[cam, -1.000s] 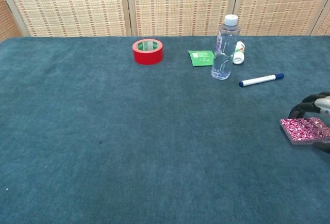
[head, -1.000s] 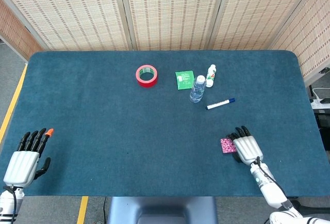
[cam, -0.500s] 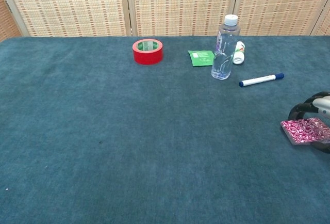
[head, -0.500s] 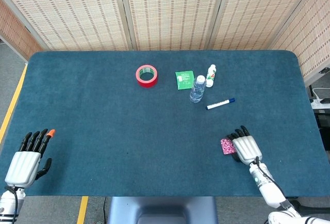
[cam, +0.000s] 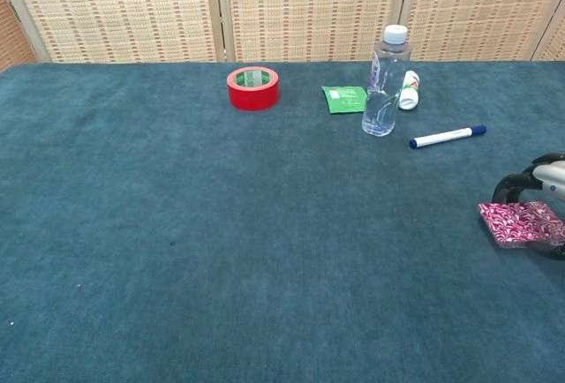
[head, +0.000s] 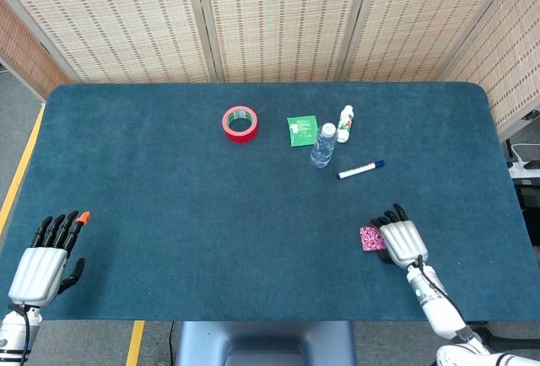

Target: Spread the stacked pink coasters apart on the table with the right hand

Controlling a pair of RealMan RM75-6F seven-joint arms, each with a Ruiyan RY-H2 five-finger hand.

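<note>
The stack of pink patterned coasters (head: 369,238) (cam: 521,222) lies on the blue table near the front right. My right hand (head: 402,239) sits just right of it, palm down. In the chest view its dark fingers (cam: 510,188) curl around the far side of the stack, and another dark part shows at the stack's near right corner, so the hand grips the stack from both sides. Most of the hand is cut off by the chest view's right edge. My left hand (head: 40,263) is held above the front left table edge with fingers spread and nothing in it.
A red tape roll (head: 240,123), a green packet (head: 301,130), a clear water bottle (head: 322,145), a small white bottle (head: 345,122) and a blue-capped marker (head: 361,169) lie at the back middle. The table's front edge (head: 270,320) runs close below both hands.
My right hand and the coaster stack have hardly moved. The left hand has hardly moved.
</note>
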